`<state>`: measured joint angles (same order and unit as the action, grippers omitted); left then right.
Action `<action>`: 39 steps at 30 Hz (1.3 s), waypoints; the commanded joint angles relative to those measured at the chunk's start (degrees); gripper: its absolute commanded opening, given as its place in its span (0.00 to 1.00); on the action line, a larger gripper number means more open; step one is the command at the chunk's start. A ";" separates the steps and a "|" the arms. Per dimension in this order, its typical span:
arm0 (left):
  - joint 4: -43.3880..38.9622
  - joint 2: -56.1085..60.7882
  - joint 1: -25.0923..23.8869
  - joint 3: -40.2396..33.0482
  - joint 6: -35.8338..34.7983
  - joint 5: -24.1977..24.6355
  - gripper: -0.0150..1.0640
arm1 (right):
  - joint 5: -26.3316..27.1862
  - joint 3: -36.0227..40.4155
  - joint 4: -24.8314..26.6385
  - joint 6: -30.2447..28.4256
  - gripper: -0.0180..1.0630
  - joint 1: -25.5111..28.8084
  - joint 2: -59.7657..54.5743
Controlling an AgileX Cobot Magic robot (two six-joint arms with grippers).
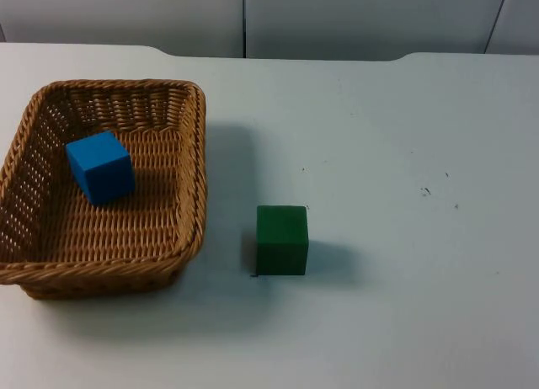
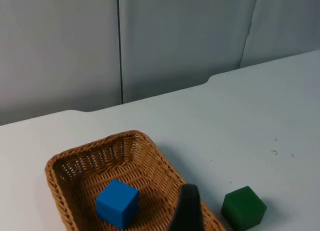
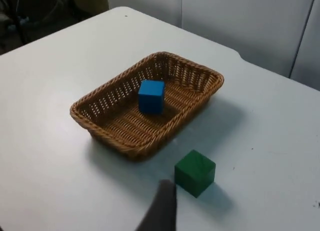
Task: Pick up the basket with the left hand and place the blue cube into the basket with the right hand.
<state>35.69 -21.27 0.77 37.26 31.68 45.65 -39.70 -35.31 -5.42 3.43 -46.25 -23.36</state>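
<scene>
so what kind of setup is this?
Probably a lab test bench: bare white table top against a grey partition wall, with just a brown wicker basket and blue and green cubes.

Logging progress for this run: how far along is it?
Done: the blue cube already lies inside the basket, which rests on the table. The green cube stands outside, beside the basket. In hand: nothing; in the wrist views, each arm looks at the scene from a distance. Left: none of the task itself.
</scene>
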 commanded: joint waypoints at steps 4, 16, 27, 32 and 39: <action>-10.70 11.20 0.02 -0.96 -11.69 6.73 0.62 | -8.40 2.87 1.57 -0.41 0.74 -0.25 7.13; -22.76 21.27 0.02 -6.71 -25.71 15.41 0.62 | -21.37 3.28 2.47 -2.36 0.74 -0.25 16.61; -26.68 21.27 0.02 -7.42 -29.77 14.90 0.57 | -21.75 5.91 -0.26 -1.91 0.74 -0.25 18.92; -26.79 21.27 0.02 -7.42 -29.14 15.03 0.57 | -21.89 6.02 0.00 -1.91 0.74 -0.25 19.50; -27.08 21.27 0.02 -7.90 -29.27 15.49 0.59 | -22.01 6.14 0.15 -1.91 0.74 -0.25 19.50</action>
<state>8.80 -0.26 0.77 29.60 2.75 60.91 -62.11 -29.62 -5.14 1.51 -46.25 -4.14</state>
